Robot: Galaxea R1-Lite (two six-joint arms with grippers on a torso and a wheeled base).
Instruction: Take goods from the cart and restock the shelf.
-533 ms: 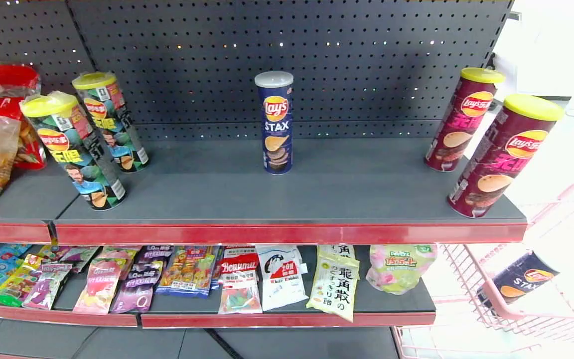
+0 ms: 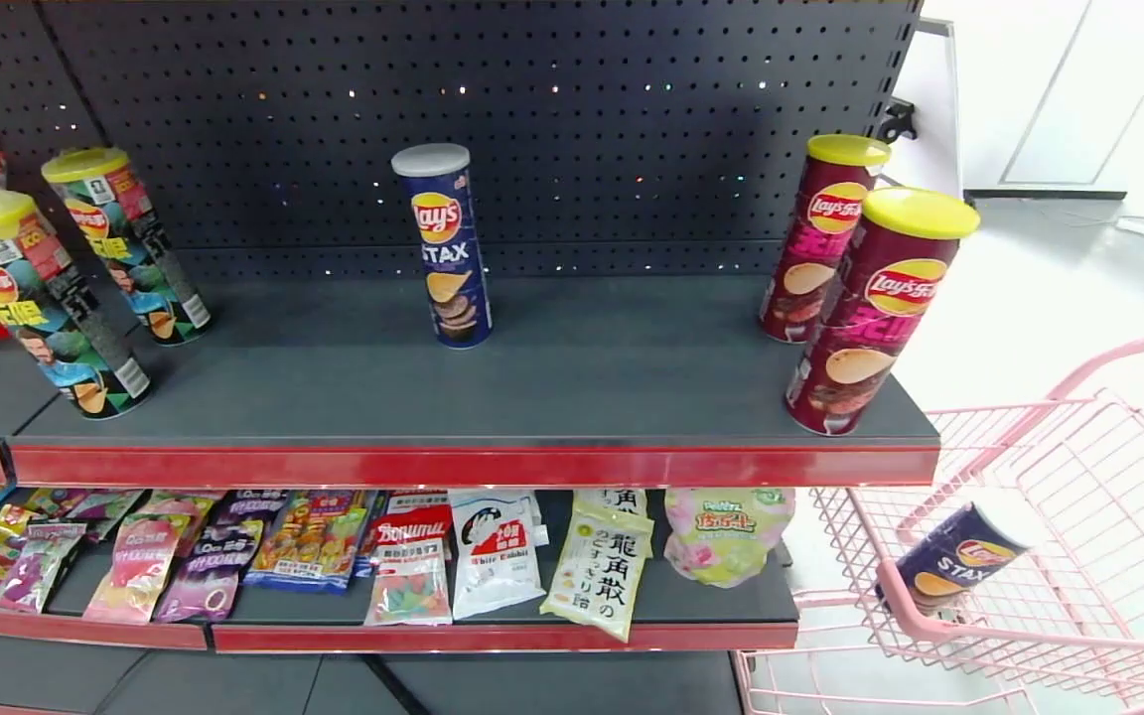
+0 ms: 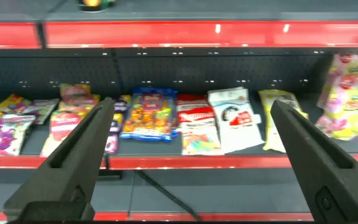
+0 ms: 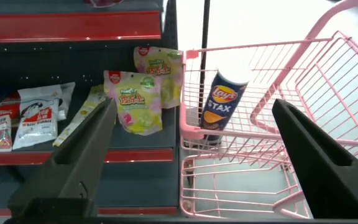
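A dark blue chip can [image 2: 951,558] leans against the near-left corner of the pink wire cart [image 2: 1078,467], to the right of the shelf. The right wrist view shows this can [image 4: 221,106] inside the cart [image 4: 303,68], well beyond my open right gripper [image 4: 194,162]. Another blue can [image 2: 443,246] stands upright mid-back on the upper shelf board [image 2: 572,377]. My left gripper [image 3: 191,165] is open and faces the lower shelf of snack bags [image 3: 148,115], with nothing between its fingers.
Two maroon cans [image 2: 875,310] stand at the upper shelf's right end, and two teal cans [image 2: 31,303] at its left. Several snack bags [image 2: 493,551] lie along the lower shelf. Bare shelf board lies on both sides of the middle blue can.
The whole head view has shifted: the camera moved sideways to the right, so more of the cart shows. The goods themselves have not moved.
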